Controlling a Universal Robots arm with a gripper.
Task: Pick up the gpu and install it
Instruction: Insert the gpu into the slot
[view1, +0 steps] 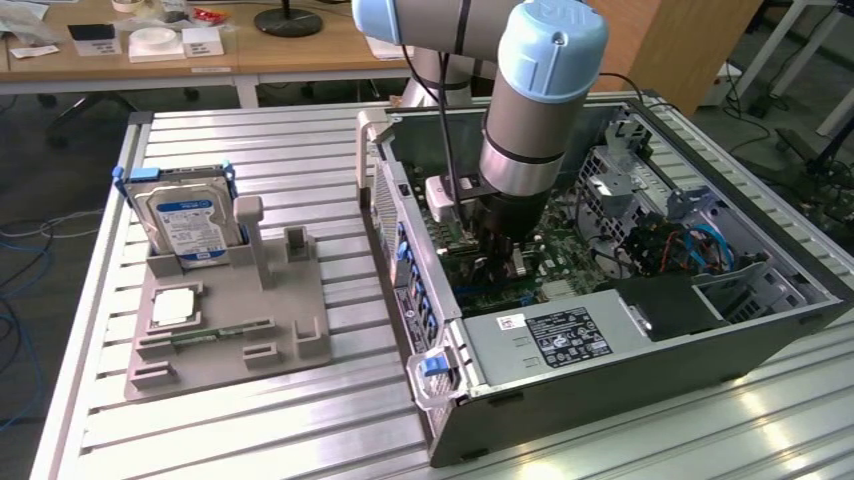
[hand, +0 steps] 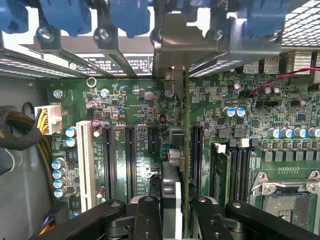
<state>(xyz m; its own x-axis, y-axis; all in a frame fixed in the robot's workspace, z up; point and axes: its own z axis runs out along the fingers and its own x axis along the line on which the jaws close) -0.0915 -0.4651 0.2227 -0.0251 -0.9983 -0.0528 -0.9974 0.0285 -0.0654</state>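
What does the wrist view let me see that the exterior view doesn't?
Wrist view: the thin dark gpu card edge-on in the black gripper, standing over the green motherboard's long black slots, silver bracket at the case's back.

Exterior view: the grey parts tray holding the silver, blue-labelled hard drive.

Both: the open computer case.

The arm (view1: 534, 120) hides the gpu's (hand: 184, 165) lower edge and its slot.

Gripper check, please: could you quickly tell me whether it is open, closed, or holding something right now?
Gripper: closed on the gpu, held on edge over the motherboard slots inside the case.
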